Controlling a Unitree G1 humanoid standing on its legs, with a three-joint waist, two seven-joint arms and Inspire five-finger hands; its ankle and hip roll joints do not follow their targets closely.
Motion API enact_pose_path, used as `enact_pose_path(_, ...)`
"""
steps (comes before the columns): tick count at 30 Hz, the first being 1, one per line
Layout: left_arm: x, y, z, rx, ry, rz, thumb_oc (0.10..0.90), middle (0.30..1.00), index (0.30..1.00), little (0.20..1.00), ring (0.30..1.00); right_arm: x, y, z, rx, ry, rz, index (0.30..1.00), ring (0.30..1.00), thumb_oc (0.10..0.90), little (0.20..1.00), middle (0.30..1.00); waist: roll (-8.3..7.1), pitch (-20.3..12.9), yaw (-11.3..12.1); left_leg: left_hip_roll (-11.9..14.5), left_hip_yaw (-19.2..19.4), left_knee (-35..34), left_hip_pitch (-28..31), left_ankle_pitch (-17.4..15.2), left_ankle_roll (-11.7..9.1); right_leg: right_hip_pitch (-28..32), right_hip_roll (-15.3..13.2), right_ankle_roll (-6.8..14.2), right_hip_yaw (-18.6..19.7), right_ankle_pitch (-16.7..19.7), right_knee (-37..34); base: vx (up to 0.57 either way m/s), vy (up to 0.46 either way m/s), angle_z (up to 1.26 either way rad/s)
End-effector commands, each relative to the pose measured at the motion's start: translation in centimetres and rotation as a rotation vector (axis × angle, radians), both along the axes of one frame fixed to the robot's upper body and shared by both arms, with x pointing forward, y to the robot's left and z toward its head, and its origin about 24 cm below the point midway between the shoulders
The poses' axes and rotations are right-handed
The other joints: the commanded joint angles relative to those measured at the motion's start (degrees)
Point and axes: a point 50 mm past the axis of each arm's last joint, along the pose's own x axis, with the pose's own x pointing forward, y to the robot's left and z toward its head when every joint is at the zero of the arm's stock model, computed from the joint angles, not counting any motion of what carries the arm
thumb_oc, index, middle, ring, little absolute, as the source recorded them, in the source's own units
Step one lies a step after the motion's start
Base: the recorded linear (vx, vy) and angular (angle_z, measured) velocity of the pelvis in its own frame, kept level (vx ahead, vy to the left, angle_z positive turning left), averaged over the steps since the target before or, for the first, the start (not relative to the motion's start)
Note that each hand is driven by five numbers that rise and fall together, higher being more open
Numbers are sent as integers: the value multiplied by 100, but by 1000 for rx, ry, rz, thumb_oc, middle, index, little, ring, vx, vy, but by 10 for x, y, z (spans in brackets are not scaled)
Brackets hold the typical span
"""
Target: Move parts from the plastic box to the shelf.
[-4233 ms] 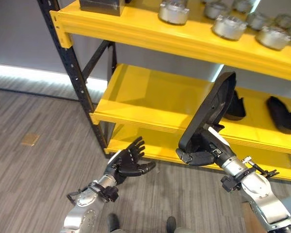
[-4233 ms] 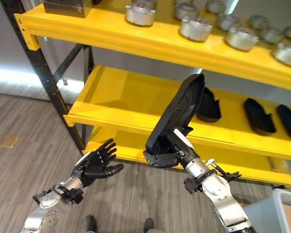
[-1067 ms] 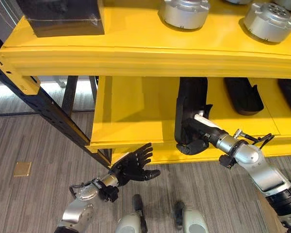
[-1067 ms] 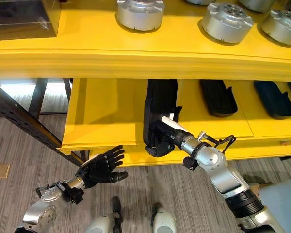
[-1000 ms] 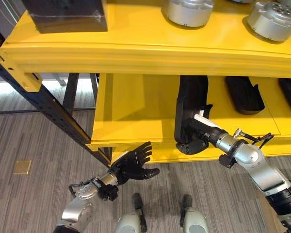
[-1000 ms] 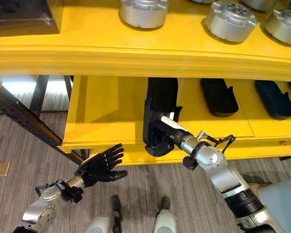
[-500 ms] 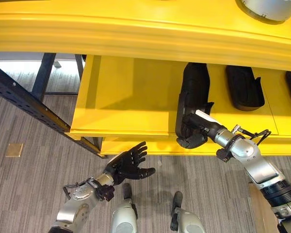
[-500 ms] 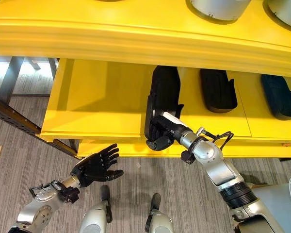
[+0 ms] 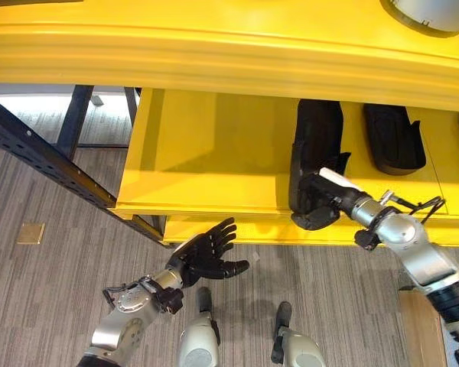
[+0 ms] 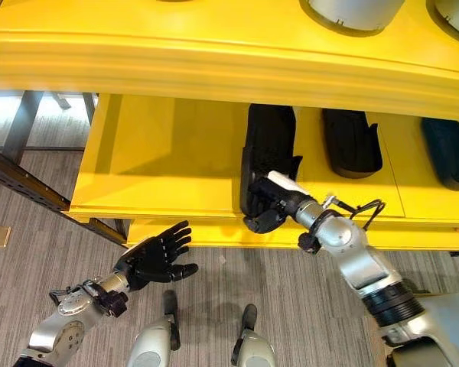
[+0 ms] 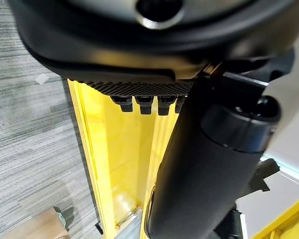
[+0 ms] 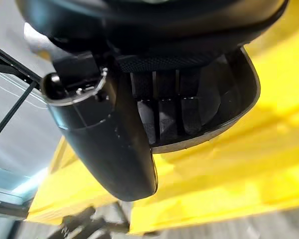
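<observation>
I see my right hand (image 9: 315, 208) with its fingers curled around the near end of a long black part (image 9: 315, 145). The part is held just above the yellow shelf (image 9: 206, 157), and its far end points to 12 o'clock. Just beside it, at 3 o'clock, lies another black part (image 9: 394, 138). My left hand (image 9: 203, 256) hangs over the grey floor (image 9: 46, 275) at 7 o'clock, fingers spread wide, holding nothing.
</observation>
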Motion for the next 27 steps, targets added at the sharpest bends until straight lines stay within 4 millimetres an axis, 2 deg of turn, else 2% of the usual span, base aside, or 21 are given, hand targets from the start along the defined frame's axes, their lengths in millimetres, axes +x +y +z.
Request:
enact_pose_path(1, 3, -23, 32, -84, -155, -139, 900, 1000, 1000, 1000, 1000, -1, 14, 109, -1, -437, 84, 300, 300, 400, 300, 300, 82, -347, 110, 26, -200, 312, 252, -661, 62, -395, -15, 111, 92, -819, 1181, -88, -100, 0)
enact_pose_path(7, 7, -23, 39, -68, -181, -142, 900, 1000, 1000, 1000, 1000, 3, 7, 137, -62, -532, 30, 300, 300, 400, 300, 300, 154, -84, 146, 100, -306, 440, -55, -585, -39, -624, 90, -31, 96, -984, 1403, -78, -85, 3)
enact_pose_path(10, 10, -25, 46, -71, -215, -162, 900, 1000, 1000, 1000, 1000, 4, 4, 159, -85, -594, -4, 300, 300, 400, 300, 300, 236, 181, 176, 116, -425, 620, -426, -545, -78, -983, 143, -158, 106, -1132, 1749, -128, -103, -1)
enact_pose_path(13, 11, -27, 49, -78, -223, -166, 900, 1000, 1000, 1000, 1000, 4, 4, 168, -104, -611, -14, 300, 300, 400, 300, 300, 307, 316, 180, 115, -514, 824, -675, -562, -96, -1252, 149, -242, 102, -1262, 2075, -85, -50, 6)
enact_pose_path(19, 10, -31, 53, -107, -247, -160, 900, 1000, 1000, 1000, 1000, 5, 6, 172, -145, -606, -21, 300, 300, 400, 300, 300, 465, 609, 185, 66, -662, 1284, -1140, -637, -82, -1852, 142, -422, 76, -1619, 2922, -39, -32, 2)
enact_pose_path(27, 12, -32, 57, -120, -252, -151, 900, 1000, 1000, 1000, 1000, 14, 9, 177, -159, -610, -64, 300, 300, 400, 300, 300, 616, 697, 212, -2, -729, 1358, -1528, -616, -49, -2365, 88, -472, 90, -1757, 3299, -38, -4, 0)
